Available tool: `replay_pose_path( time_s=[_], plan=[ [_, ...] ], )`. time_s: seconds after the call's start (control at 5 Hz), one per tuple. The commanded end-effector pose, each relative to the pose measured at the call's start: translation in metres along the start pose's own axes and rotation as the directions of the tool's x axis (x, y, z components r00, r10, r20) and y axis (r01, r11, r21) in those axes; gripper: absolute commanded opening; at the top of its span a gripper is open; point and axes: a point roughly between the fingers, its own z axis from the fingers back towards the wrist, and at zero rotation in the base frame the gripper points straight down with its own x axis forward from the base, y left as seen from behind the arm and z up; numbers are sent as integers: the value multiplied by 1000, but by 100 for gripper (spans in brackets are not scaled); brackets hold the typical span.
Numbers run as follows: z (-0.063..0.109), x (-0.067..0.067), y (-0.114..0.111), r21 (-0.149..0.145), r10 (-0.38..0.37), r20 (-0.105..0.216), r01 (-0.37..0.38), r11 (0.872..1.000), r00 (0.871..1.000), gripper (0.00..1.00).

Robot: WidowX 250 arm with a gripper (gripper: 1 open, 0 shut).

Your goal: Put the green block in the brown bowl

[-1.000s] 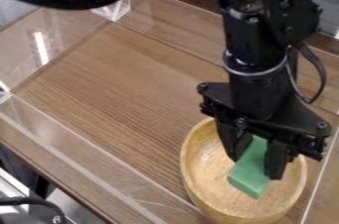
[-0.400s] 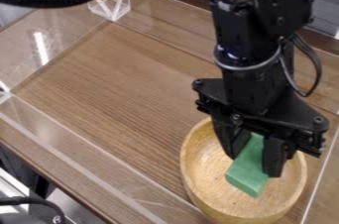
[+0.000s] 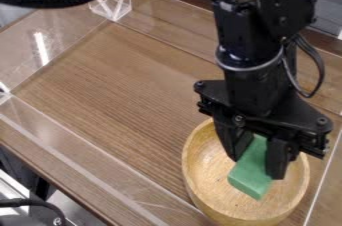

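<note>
The brown bowl [image 3: 201,175] sits at the bottom right of the wooden table, a round light wooden bowl with a thick rim. My black gripper [image 3: 262,160] hangs straight down over the bowl's inside. It is shut on the green block [image 3: 250,176], a bright green flat bar that sticks out below the fingers. The block hangs tilted inside the bowl's rim, just above or near the bowl's floor; contact with the floor cannot be told.
The wooden table [image 3: 120,80] is ringed by low clear plastic walls [image 3: 40,140]. A clear plastic corner piece [image 3: 114,8] stands at the back left. Black cables [image 3: 318,70] hang beside the arm at the right.
The arm shifted slightly between the oldest frame and the later one; since then nothing has moved, and the block stays gripped over the bowl.
</note>
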Motion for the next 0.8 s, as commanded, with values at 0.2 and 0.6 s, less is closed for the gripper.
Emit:
replay_pose_path(
  time_s=[0.2,0.6],
  plan=[
    [6,2,-3,-16,11,25,-11,1000,1000,0],
    [5,1,-5,-20,26,20,-26,999,999,0]
  ],
)
